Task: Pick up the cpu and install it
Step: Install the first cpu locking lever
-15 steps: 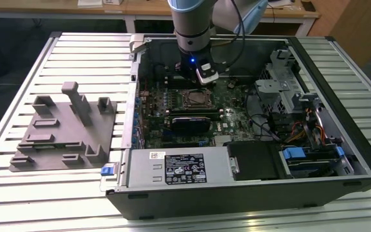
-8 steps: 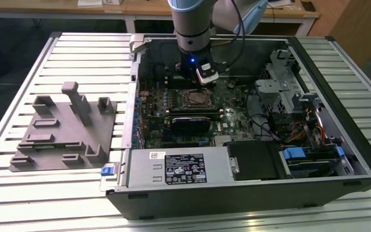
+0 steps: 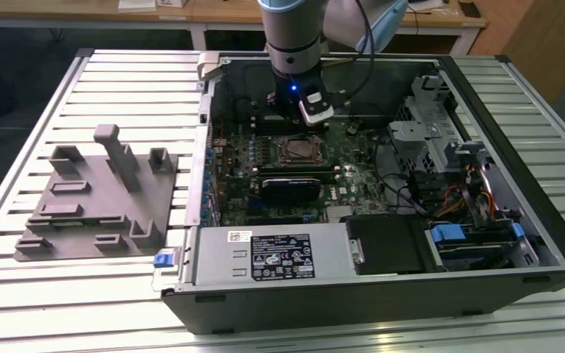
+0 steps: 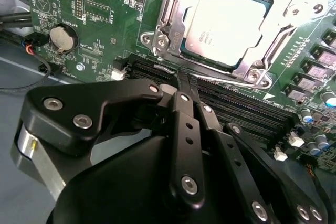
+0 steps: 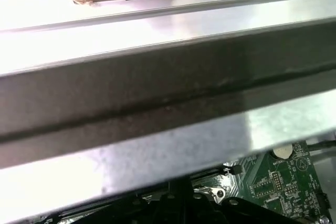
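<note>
Exterior view: the grey robot arm (image 3: pixel 294 37) reaches down into the open black computer case (image 3: pixel 381 184), which lies on its side on the slatted aluminium worktop (image 3: pixel 115 81). The black hand (image 3: pixel 307 116) hangs just above the green motherboard (image 3: pixel 352 173), near the dark square socket frame (image 3: pixel 299 149). A large grey plastic tray with upright blocks (image 3: pixel 96 198) lies on the worktop towards the exterior view's left, well apart from the hand.

Second wrist view: the hand (image 4: pixel 181 85) has its fingers (image 4: pixel 184 124) drawn together with no gap visible between them — nothing is held. The small square cpu with a pale silver-grey metal top (image 4: pixel 223 24) sits seated in the silver socket frame (image 4: pixel 163 35), apart from the fingertips. A round silver coin battery (image 4: pixel 62 38) lies on the board nearby.

First wrist view: the case's dark edge rail (image 5: pixel 157 93) crosses the frame; the fingertips (image 5: pixel 184 203) show below, closed.
</note>
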Motion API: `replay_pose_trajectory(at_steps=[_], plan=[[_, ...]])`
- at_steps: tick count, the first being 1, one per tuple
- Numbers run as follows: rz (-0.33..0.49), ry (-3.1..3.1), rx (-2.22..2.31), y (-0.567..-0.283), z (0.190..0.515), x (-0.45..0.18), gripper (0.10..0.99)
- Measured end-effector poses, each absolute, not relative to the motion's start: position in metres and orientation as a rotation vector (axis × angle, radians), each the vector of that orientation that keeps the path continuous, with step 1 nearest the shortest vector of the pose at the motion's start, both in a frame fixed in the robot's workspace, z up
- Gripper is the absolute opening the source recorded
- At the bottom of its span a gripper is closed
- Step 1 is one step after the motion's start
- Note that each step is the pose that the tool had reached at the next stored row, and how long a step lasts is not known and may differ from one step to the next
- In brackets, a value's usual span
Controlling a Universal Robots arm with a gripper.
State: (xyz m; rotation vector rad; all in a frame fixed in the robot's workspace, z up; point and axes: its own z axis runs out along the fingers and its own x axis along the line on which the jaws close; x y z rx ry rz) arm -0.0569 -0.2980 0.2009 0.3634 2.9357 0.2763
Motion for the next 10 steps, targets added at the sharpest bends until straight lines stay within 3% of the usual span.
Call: replay_pose_trajectory(at_steps=[10], plan=[[0.274,2.907,0.401,-0.2981,0.2003,-0.0599,0.106]])
